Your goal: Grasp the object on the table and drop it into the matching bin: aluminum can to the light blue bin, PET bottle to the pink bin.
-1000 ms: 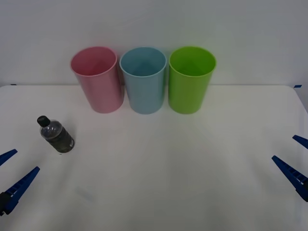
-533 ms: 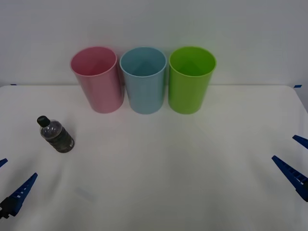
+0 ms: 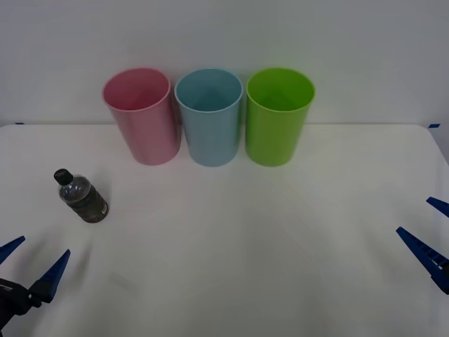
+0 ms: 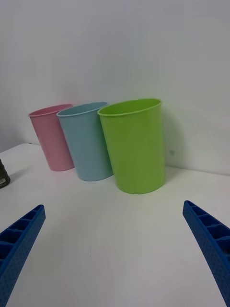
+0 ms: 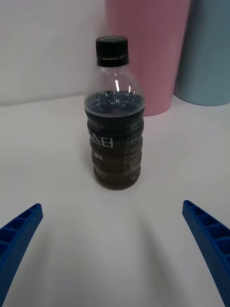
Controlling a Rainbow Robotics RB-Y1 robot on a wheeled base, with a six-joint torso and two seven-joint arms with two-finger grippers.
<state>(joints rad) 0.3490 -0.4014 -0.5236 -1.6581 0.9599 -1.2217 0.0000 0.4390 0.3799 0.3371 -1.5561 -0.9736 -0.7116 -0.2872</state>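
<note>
Reaching for the bottle is the step in hand. The left gripper (image 3: 27, 265) stands at the near left corner of the table (image 3: 231, 267) with its jaws spread wide and nothing between them. In the left wrist view the PET bottle (image 5: 114, 129) stands upright on the table, centred between the two blue fingers (image 5: 19, 232) and apart from both.

Judgement: the line of approach looks sound. To do the step well, the gripper should advance straight and level until the ribbed, labelled body sits fully between the fingers, then close on the body below the shoulder, not on the cap (image 5: 112, 51). The bottle is part-filled with dark liquid and narrow at the base; a glancing touch from one finger could tip it.

The pink bin (image 3: 142, 116) stands at the back, left of the light blue bin (image 3: 209, 116) and the green bin (image 3: 278, 116). It lies behind the bottle and to its right.

The right gripper (image 3: 429, 232) rests idle at the right edge, jaws apart and empty.

Label: white Korean characters, seemingly "스터", beneath small Latin letters ending "ELL"; the rest is too small to tell.
</note>
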